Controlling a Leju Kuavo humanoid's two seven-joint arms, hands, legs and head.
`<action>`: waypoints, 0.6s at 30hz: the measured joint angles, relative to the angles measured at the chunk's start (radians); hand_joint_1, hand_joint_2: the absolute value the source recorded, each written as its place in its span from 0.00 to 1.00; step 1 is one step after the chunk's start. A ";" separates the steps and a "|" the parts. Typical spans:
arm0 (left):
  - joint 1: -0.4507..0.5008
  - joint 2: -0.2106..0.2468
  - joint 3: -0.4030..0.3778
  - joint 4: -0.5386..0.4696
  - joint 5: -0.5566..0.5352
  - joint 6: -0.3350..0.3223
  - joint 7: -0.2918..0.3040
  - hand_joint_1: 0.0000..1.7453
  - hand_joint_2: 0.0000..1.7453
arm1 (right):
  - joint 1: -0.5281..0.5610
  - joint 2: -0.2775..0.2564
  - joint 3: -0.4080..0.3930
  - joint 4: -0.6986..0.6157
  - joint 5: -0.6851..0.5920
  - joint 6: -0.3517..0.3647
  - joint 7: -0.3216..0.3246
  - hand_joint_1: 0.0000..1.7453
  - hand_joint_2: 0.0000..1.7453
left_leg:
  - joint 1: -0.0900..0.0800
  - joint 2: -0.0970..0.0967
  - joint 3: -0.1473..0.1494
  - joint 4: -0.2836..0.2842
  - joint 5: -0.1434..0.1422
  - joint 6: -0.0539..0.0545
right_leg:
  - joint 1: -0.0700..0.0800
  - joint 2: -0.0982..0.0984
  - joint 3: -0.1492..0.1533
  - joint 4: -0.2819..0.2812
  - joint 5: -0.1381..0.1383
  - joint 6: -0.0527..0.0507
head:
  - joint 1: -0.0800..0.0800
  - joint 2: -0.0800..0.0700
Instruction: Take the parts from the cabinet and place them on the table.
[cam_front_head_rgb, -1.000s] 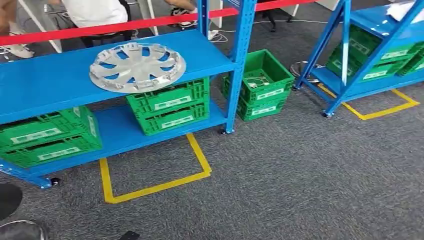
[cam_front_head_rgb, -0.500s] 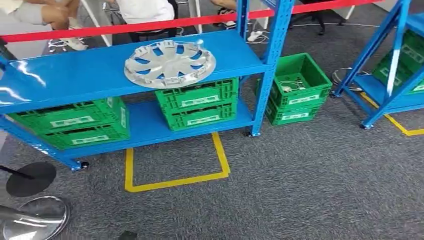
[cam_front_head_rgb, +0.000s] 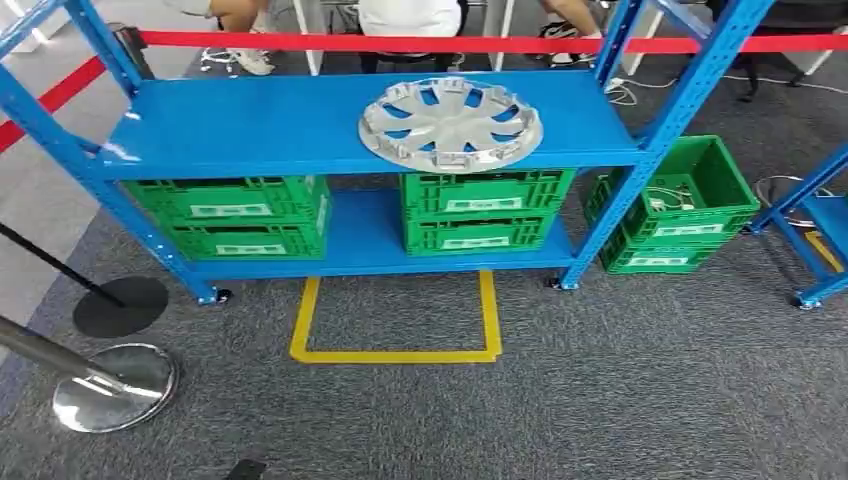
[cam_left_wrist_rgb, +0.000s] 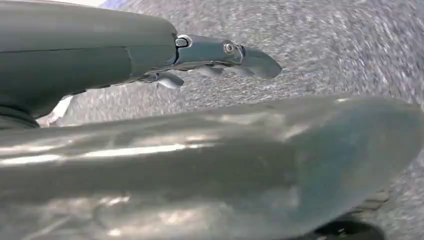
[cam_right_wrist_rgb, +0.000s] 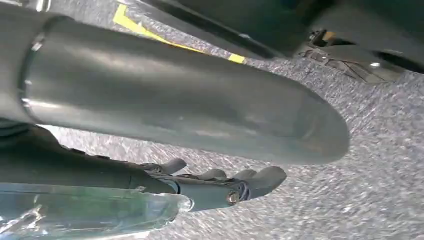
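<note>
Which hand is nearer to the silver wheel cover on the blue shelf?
Right, probably, barely: the wheel cover lies slightly right of centre. Left hand and right hand both hang over carpet, short of it.

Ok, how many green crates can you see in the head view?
6, in three stacks of two: left stack and middle stack on the bottom shelf, right stack on the floor beside the rack. More may be hidden.

A silver hubcap (cam_front_head_rgb: 451, 123) lies flat on the blue cabinet's (cam_front_head_rgb: 250, 125) upper shelf — right of centre.
</note>
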 joint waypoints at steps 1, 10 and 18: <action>0.001 0.000 0.006 0.000 0.005 0.006 0.000 0.00 0.00 | 0.003 0.000 -0.002 0.000 -0.001 -0.001 0.001 0.00 0.00 | 0.000 -0.014 0.000 0.000 0.000 0.000 | -0.001 0.001 -0.023 0.038 -0.002 0.002 | 0.000 0.000; 0.008 -0.007 0.047 0.000 0.034 0.046 -0.018 0.00 0.00 | -0.006 0.004 -0.032 0.000 -0.037 -0.014 0.001 0.00 0.00 | 0.005 -0.077 -0.009 0.007 0.007 -0.035 | -0.010 0.039 0.106 -0.267 0.155 -0.022 | 0.003 0.000; 0.001 -0.009 0.072 0.000 0.046 0.043 0.001 0.00 1.00 | -0.001 0.006 -0.051 0.000 -0.045 -0.003 0.001 0.00 1.00 | 0.010 0.004 -0.126 0.263 -0.098 -0.057 | -0.014 0.001 0.104 -0.270 0.160 -0.045 | -0.008 0.000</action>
